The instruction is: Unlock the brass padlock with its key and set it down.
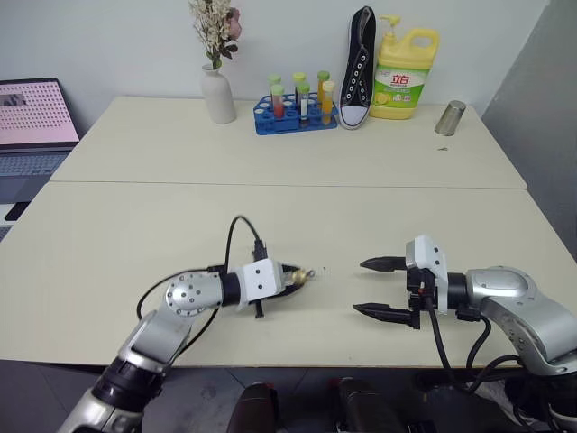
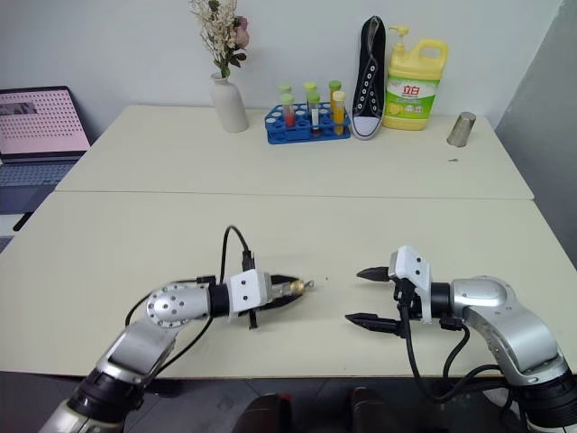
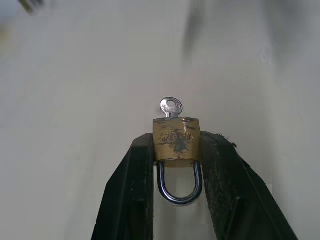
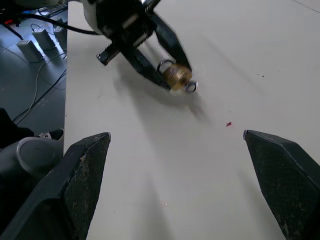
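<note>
Left gripper (image 1: pixel 290 278) pinches the brass padlock (image 3: pixel 176 139) by its body, held just above the near table (image 1: pixel 108 262); shackle back between the fingers, key (image 3: pixel 171 106) seated and projecting right. Right gripper (image 1: pixel 383 287) spread wide and empty, facing it across a gap. Lock's long axis points at the right gripper, so the key head lies to that gripper's left, the arm likely to turn it.

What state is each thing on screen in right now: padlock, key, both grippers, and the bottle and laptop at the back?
brass padlock: clamped between the left gripper's fingers, shackle still seated in the body
key: inserted in the padlock, bow sticking out
left gripper: shut on the brass padlock
right gripper: open, holding nothing
detergent bottle: upright, pump cap on
laptop: lid open, screen lit
</note>
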### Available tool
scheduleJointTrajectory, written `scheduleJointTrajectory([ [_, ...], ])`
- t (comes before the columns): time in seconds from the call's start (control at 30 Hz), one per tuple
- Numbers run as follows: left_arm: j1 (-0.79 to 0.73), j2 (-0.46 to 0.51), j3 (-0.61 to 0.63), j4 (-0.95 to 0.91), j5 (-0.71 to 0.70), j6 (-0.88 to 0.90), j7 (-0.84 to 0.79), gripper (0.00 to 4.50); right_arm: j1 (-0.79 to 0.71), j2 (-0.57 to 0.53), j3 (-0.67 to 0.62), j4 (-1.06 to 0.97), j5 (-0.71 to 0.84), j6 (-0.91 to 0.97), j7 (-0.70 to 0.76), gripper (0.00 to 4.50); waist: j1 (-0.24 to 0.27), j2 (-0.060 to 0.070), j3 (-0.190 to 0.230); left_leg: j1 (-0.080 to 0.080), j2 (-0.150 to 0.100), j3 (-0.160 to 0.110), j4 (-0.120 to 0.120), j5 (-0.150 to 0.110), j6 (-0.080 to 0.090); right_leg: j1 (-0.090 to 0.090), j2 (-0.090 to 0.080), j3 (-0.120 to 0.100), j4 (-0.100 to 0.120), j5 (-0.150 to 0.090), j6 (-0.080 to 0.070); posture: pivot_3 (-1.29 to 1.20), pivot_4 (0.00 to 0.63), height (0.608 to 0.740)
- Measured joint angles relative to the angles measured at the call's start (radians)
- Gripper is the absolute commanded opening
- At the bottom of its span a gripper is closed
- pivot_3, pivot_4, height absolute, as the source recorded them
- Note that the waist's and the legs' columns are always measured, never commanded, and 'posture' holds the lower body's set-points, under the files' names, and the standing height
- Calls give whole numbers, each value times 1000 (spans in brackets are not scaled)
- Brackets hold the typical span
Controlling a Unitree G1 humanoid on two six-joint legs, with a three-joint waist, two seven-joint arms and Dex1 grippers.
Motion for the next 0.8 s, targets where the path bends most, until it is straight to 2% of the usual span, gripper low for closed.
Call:
scheduleJointTrajectory([
  [0.13,-129,72,-22,141,212,-460,71,965,-15,30,-33,-1,64,73,-48,4500,-2,0,0,1,0,1,-1,0,0,0,0,1,0,3,-4,0,150,740],
  [0.3,-171,60,-46,300,275,-765,144,965,-43,71,-56,-7,164,171,-92,4500,-3,0,0,-1,1,1,0,0,0,-1,0,0,-1,3,-4,0,150,740],
  [0.47,-212,43,-46,341,285,-848,188,965,-73,90,-57,-15,226,228,-121,4500,-4,0,0,-1,0,1,0,0,0,0,0,0,0,3,-4,0,150,740],
  [0.8,-190,40,-46,344,298,-859,208,965,-148,158,-3,7,249,277,-135,4500,-6,0,0,-1,1,0,0,0,0,-1,0,-1,0,3,-4,0,150,740],
])
